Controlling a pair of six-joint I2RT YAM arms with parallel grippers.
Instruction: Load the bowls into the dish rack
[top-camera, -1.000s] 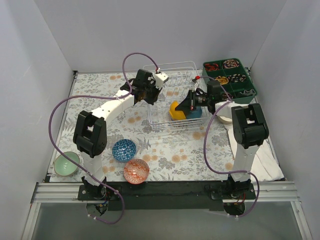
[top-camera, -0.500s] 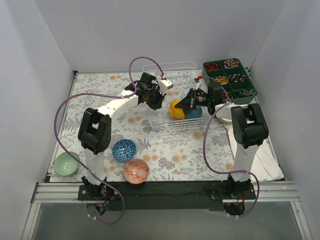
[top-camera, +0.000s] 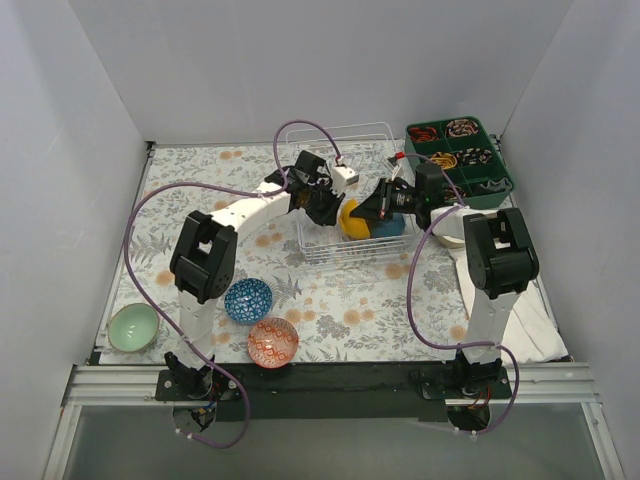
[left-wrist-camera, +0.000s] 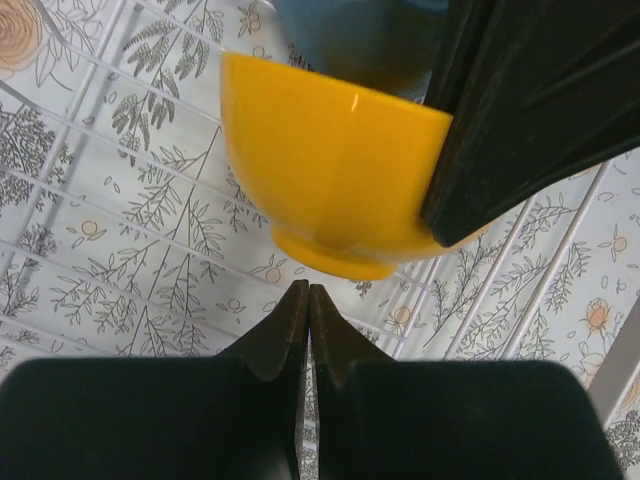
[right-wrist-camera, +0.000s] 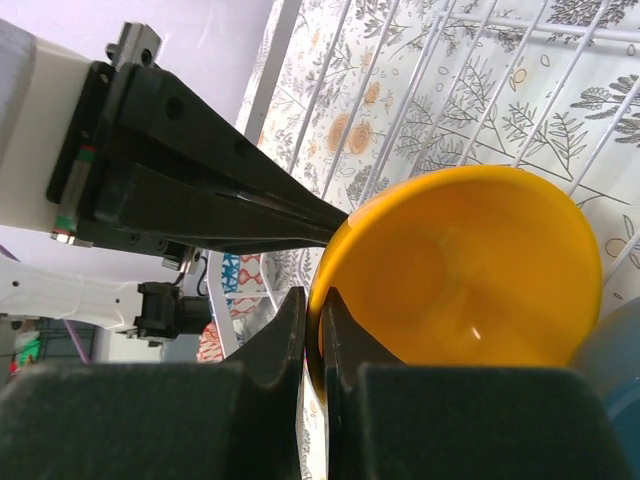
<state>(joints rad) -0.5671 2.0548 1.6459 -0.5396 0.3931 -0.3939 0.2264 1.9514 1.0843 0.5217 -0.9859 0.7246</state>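
The orange-yellow bowl (top-camera: 350, 219) lies tipped on its side in the white wire dish rack (top-camera: 345, 140), leaning against the plain blue bowl (top-camera: 392, 226). My right gripper (right-wrist-camera: 315, 300) is shut on the orange-yellow bowl (right-wrist-camera: 470, 270) at its rim, one finger inside and one outside. My left gripper (left-wrist-camera: 308, 290) is shut and empty, its tips just short of the foot of the orange-yellow bowl (left-wrist-camera: 330, 170). On the table's front left stand the blue-patterned bowl (top-camera: 248, 300), the red-and-white bowl (top-camera: 272, 341) and the mint green bowl (top-camera: 133, 327). The cream bowl (top-camera: 447, 228) is partly hidden by the right arm.
A dark green compartmented tray (top-camera: 460, 155) of small items stands right of the rack at the back. A white cloth (top-camera: 530, 310) lies along the right edge. The left arm stretches across the rack's left side, its purple cable looping above.
My left arm has swung right from the rack's left edge until its shut tips reach the orange-yellow bowl. The right gripper and the bowl have stayed in place.
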